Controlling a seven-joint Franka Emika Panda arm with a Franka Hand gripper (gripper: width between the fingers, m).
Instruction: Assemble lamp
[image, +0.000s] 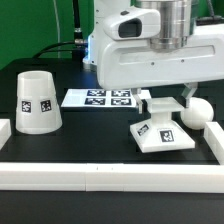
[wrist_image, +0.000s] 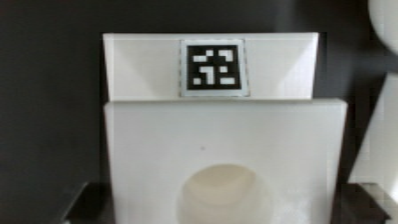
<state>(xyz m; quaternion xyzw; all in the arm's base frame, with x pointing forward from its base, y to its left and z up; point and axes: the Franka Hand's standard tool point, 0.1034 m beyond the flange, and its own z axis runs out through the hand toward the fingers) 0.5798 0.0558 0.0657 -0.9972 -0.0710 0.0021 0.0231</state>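
None of the assembly looks done: the three lamp parts sit apart on the black worktop (image: 92, 138). The large white tapered cup-shaped plastic shade (image: 36, 102) stands alone at the exterior view's left, wide end down, its square tag facing the camera. The rounded white plastic bulb (image: 196, 112) lies at the exterior view's right, just beside the flat square white plastic base (image: 165, 135); I cannot tell whether the two touch. The base sits right of centre in that frame and appears tilted, with its tagged face turned toward the camera. In the wrist view the base (wrist_image: 214, 130) fills most of the frame, showing its black-and-white tag (wrist_image: 214, 66) and a rounded socket hole (wrist_image: 222, 190) with nothing in it. Seating the bulb in that socket and putting on the shade both appear to be left, so I judge the work to be at its first step, the handling of the base.

The robot's fingers (image: 167, 102) stand on either side of the base's top plate, low enough to seem in contact with its upper edge. Neither view shows their tips clearly, so I cannot tell whether they grip the base. The flat white marker board (image: 100, 98) lies behind, at mid-frame, and a long white border rail (image: 100, 178) runs across the lower part of the frame.
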